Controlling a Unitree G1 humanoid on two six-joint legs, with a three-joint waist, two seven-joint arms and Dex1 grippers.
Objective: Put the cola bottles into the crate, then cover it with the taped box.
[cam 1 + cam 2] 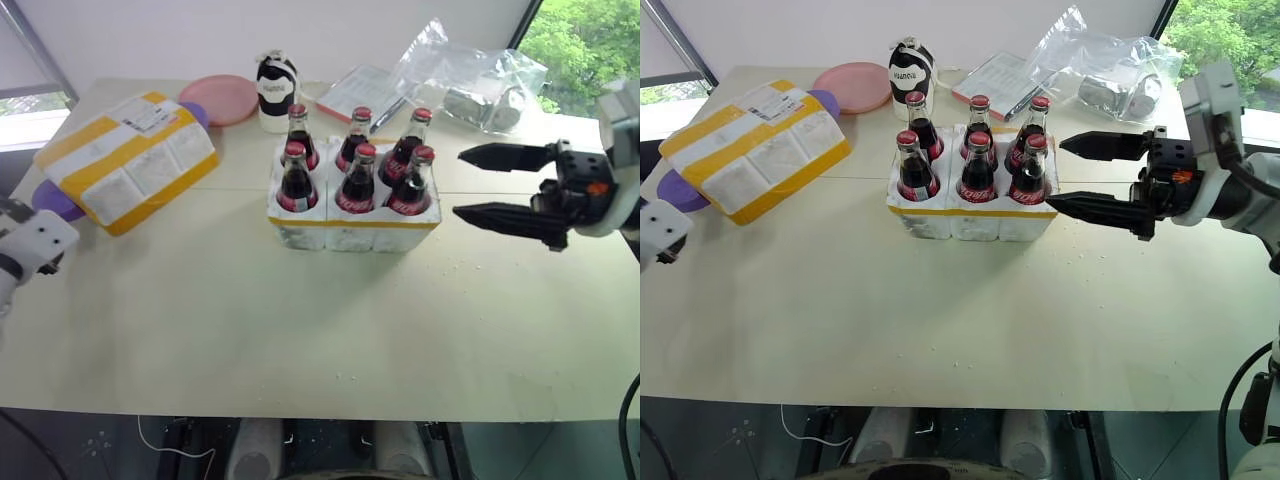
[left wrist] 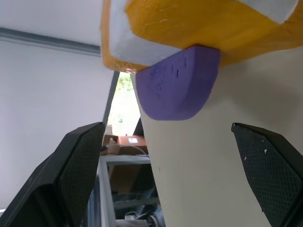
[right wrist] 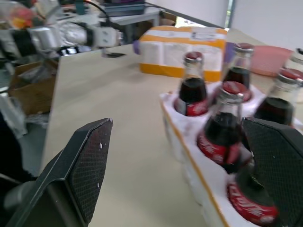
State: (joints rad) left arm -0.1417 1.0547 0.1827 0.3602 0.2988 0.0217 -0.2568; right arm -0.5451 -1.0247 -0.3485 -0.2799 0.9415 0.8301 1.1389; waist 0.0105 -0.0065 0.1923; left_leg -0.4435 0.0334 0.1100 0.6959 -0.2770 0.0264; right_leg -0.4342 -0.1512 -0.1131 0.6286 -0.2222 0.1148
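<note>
Standing wide open and holding nothing, the right gripper (image 1: 1065,174) hovers just beside the crate (image 1: 970,222) on the table (image 1: 940,310), with its two black fingers pointing across toward the nearest bottle. The left gripper (image 2: 175,165) is also fully open and empty, low at the table's left edge, looking up at the underside of the taped box (image 1: 128,160). All six cola bottles (image 1: 356,165) already stand upright in the wells, so only the covering step seems to remain. The box lies tilted, because it rests across a thick purple block (image 1: 55,200), well apart from the crate. I think the main risk is here: a grip on a tilted, wide box can slip, or can push it off the block and toward the table's edge. When the box is later lowered, a skew approach could hit the red caps and tip a bottle. The right fingers, being so near, could also knock a bottle if they swing inward.
</note>
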